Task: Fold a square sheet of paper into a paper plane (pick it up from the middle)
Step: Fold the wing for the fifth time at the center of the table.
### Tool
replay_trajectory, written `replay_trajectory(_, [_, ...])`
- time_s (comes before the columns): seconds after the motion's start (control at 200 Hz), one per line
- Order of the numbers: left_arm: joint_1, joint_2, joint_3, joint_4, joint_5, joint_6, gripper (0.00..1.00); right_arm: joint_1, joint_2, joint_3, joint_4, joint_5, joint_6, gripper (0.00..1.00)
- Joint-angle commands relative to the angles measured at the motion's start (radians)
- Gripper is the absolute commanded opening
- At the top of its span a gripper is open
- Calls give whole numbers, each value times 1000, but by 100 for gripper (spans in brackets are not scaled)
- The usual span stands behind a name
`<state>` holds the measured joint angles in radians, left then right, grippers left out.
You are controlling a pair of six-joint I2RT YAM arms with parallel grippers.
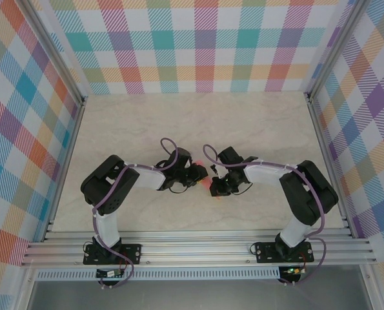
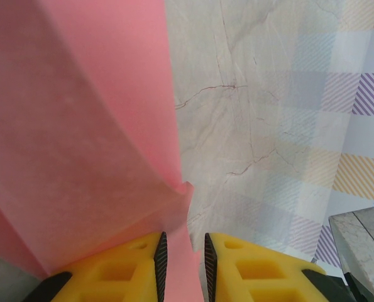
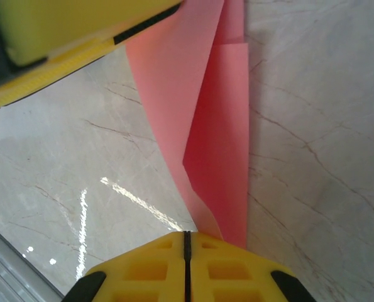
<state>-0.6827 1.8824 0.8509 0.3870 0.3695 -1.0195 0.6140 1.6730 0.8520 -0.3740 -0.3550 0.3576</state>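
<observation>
The square sheet of paper (image 2: 80, 126) is salmon pink, folded into long overlapping flaps, and held up off the table. My left gripper (image 2: 183, 242) is part open around its lower edge: the paper runs between the pads and lies against the left one. In the right wrist view the folded paper (image 3: 218, 126) hangs from the left gripper's yellow finger (image 3: 61, 38) and narrows down toward my right gripper (image 3: 187, 234). That gripper's jaws are shut pad to pad, and the paper's tip passes behind its right finger. From above, both grippers (image 1: 201, 175) (image 1: 217, 186) meet around the paper (image 1: 208, 185).
The pale marble-patterned table (image 1: 179, 123) stretches wide behind the grippers. Plaid walls (image 1: 198, 45) enclose it at the back and both sides. An aluminium rail (image 1: 198, 248) with both arm bases runs along the near edge.
</observation>
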Motion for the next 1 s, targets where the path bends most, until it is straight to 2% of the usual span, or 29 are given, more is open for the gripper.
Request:
replay_trajectory(0.0, [9,32,-2,-88,-11,25,25,-12,10,-20,11,15,5,8])
replay_trajectory(0.385, [10,32,-4,-87,-12,25,25,-45,34,-87,86,-113,42,8])
replay_trajectory(0.65, [14,35,-3,-89,-10,25,25,-103,13,-145,103,-116,57,8])
replay_trajectory(0.995, [19,41,-9,-89,-16,25,25,-132,1,-174,109,-236,66,10])
